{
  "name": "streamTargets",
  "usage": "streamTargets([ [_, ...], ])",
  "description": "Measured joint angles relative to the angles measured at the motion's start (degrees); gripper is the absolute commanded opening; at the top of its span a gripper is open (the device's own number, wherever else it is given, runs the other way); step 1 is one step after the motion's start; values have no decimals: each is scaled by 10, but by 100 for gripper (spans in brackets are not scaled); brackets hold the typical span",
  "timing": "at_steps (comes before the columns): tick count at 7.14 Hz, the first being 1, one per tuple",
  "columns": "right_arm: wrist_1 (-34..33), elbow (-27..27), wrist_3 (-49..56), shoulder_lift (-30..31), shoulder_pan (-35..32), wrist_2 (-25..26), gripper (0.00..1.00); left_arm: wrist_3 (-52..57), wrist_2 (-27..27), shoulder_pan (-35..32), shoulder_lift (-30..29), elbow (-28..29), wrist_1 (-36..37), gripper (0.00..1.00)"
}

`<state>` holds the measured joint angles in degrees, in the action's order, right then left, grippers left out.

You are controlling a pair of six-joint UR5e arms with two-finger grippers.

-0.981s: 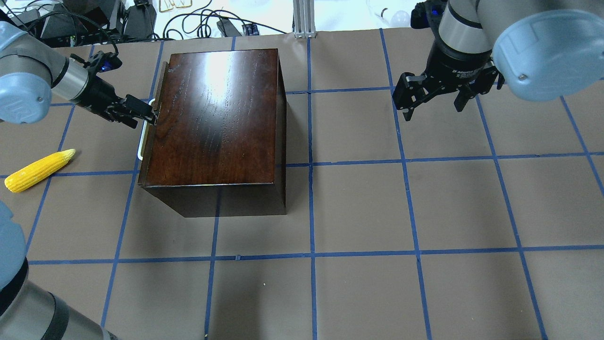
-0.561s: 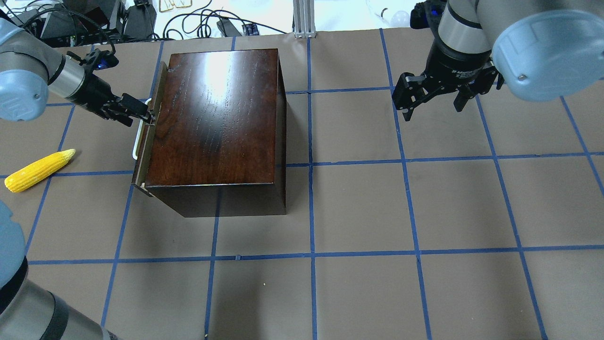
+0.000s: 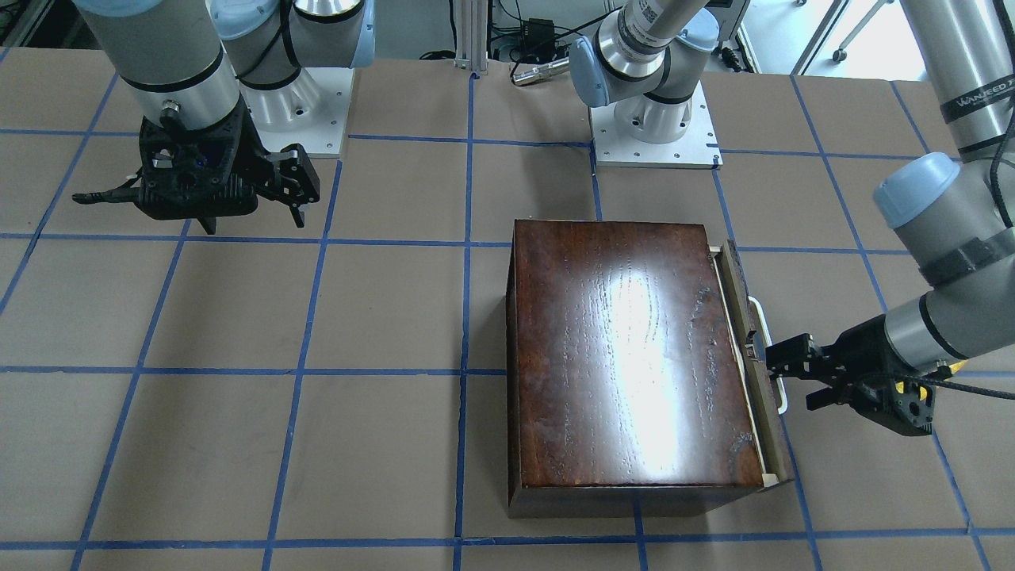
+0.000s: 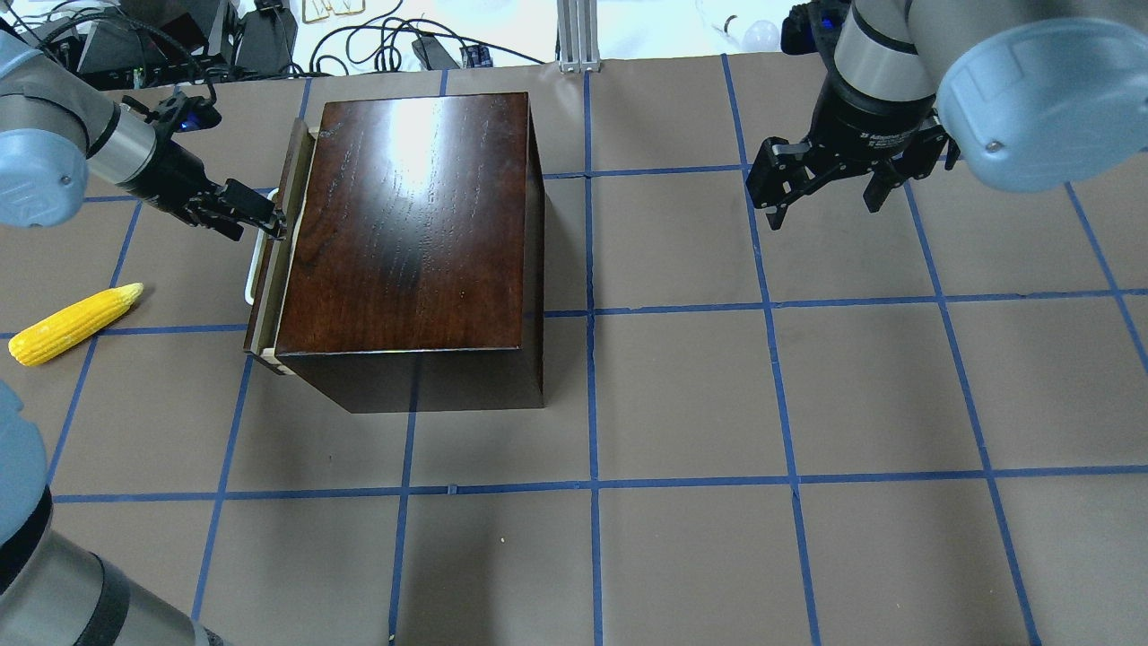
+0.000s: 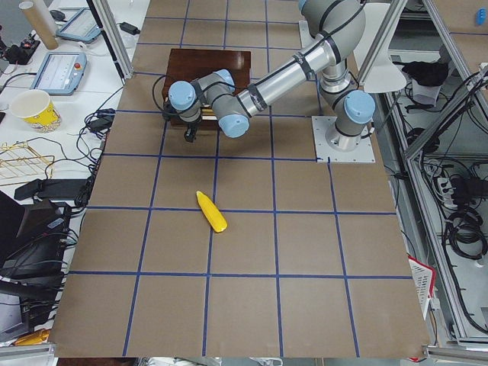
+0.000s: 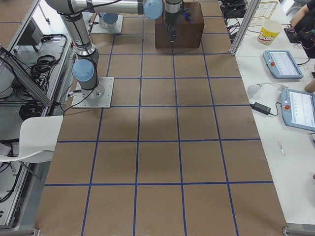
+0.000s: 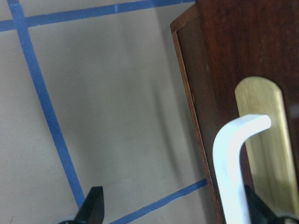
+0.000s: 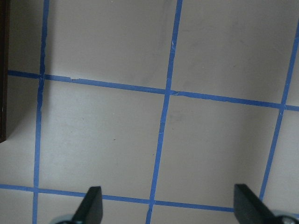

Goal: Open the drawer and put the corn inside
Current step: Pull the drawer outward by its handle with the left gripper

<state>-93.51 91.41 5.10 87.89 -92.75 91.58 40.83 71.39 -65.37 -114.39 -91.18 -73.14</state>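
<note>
The dark-brown box (image 4: 413,215) stands left of the table's middle. Its drawer (image 4: 269,269) is pulled out a narrow gap on the box's left side, showing a pale wood edge. My left gripper (image 4: 262,215) is open at the white loop handle (image 4: 252,269). In the left wrist view the handle (image 7: 231,163) lies between the spread fingers (image 7: 93,207), close to the right one. The yellow corn (image 4: 76,324) lies on the table left of the drawer, apart from it. My right gripper (image 4: 825,202) is open and empty above the table at the back right.
Brown table paper with a blue tape grid (image 4: 592,484). Cables and gear (image 4: 377,45) lie beyond the back edge. The arm bases (image 3: 654,119) stand behind the box in the front-facing view. A brass plate (image 7: 266,140) sits under the handle.
The drawer has slid out a little toward the view's left, and my left gripper has moved left with the handle. The right arm and the corn have not moved.
</note>
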Motion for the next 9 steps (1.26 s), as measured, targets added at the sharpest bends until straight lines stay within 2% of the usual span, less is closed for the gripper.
streamTargets([
  [9,0,0,0,0,-1,0,100,1,-5,19,2,9,-24,100],
])
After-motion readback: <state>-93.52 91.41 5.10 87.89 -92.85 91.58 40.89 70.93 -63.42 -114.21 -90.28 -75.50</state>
